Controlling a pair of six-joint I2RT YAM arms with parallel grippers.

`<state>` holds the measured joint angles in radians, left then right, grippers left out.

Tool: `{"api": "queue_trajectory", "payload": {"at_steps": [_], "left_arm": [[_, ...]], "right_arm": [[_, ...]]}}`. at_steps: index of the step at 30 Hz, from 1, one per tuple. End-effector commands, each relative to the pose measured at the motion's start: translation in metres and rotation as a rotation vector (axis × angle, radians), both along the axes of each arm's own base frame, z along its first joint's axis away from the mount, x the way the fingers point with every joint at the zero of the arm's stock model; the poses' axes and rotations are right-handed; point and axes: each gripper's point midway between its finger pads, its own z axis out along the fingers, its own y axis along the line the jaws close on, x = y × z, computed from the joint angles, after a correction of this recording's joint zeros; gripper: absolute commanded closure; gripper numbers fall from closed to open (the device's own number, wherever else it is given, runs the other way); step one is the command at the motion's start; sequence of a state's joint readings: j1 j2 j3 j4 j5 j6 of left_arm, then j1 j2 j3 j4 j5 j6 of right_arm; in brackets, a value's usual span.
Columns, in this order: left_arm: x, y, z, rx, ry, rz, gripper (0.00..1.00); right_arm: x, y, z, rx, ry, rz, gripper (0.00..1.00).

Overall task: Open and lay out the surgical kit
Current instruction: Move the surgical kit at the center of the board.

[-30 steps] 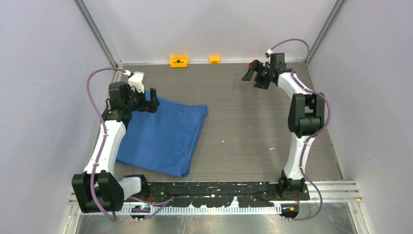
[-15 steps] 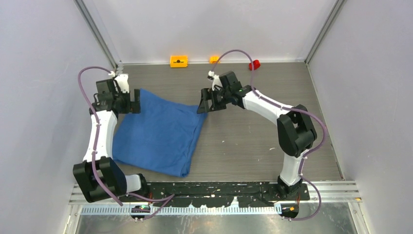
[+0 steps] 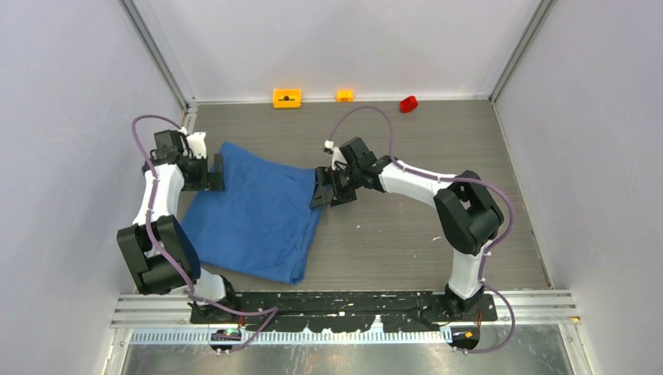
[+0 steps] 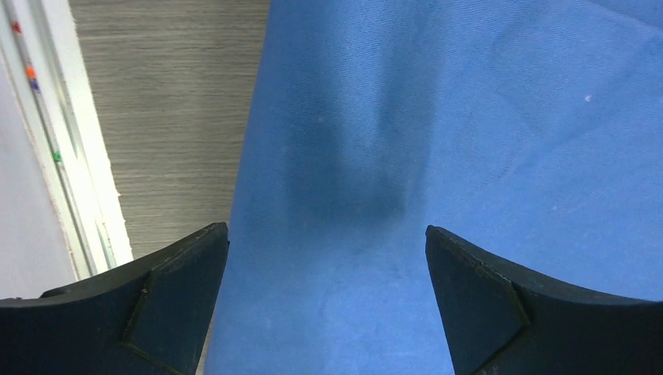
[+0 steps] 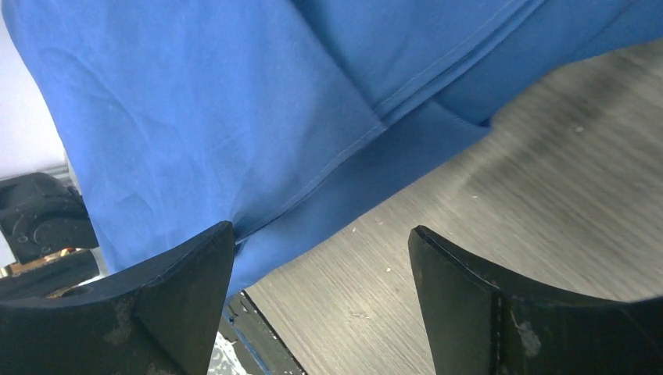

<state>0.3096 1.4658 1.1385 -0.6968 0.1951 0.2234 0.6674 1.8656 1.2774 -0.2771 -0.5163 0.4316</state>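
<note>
The blue cloth wrap (image 3: 258, 215) lies folded flat on the left half of the table; it also fills the left wrist view (image 4: 438, 156) and the upper left of the right wrist view (image 5: 195, 109). My left gripper (image 3: 213, 173) is open, low over the wrap's far left edge. My right gripper (image 3: 322, 190) is open at the wrap's right edge, one fingertip (image 5: 188, 273) over the cloth hem, the other over bare table. The mesh basket, steel tray, instruments and white packets are hidden.
Two orange blocks (image 3: 287, 98) (image 3: 345, 95) and a small red block (image 3: 408, 104) sit along the back wall. A white rail (image 4: 78, 180) runs along the table's left side. Grey walls close in on three sides.
My right arm swung from the back right corner, where the red block stays, across to the wrap's right edge. My left gripper shifted left along the wrap's far edge.
</note>
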Motion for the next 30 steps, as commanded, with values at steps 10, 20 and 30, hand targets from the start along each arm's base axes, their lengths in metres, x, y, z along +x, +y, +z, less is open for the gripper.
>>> {"api": "queue_trajectory", "payload": {"at_steps": [10,20,30], "left_arm": [[0.009,-0.02,-0.021,-0.171,0.045,-0.085,0.09],[0.006,-0.064,-0.015,-0.406,0.07,-0.11,0.22],[0.011,-0.119,-0.025,-0.459,0.121,-0.175,0.23]], "right_arm": [[-0.007,0.033,0.0,0.078,0.035,0.028,0.16],[0.001,0.038,0.008,0.106,0.051,0.026,0.24],[0.04,0.017,0.023,0.152,0.062,-0.065,0.33]]}}
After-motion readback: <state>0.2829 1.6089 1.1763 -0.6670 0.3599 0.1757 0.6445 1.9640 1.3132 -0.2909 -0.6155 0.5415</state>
